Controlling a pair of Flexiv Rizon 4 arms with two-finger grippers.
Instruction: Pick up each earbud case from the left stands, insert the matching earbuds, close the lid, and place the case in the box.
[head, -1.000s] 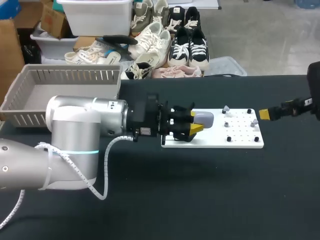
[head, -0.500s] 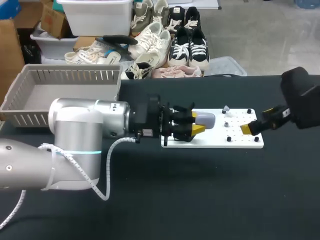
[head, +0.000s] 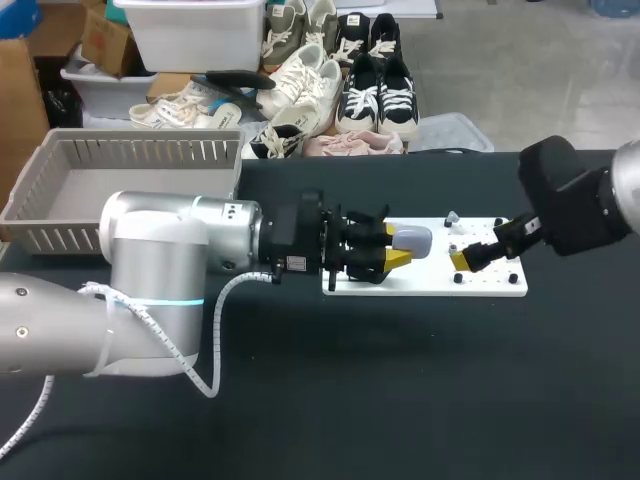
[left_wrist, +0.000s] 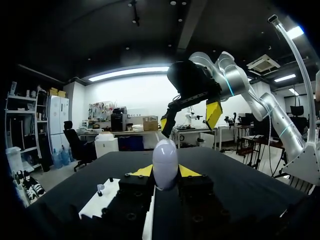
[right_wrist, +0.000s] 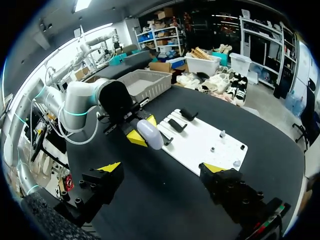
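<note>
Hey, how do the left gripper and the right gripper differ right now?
The left gripper is shut on the pale earbud case, while the right gripper is open and holds nothing. The left gripper lies level over the left end of the white board; the right gripper slants down over the board's right part. Both have yellow fingertips and sit above the same board.

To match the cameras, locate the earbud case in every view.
Head view: earbud case in the left gripper, over the white board.
Left wrist view: earbud case between its own tips.
Right wrist view: earbud case ahead, above the white board.
Shared landmark: white board.
</note>
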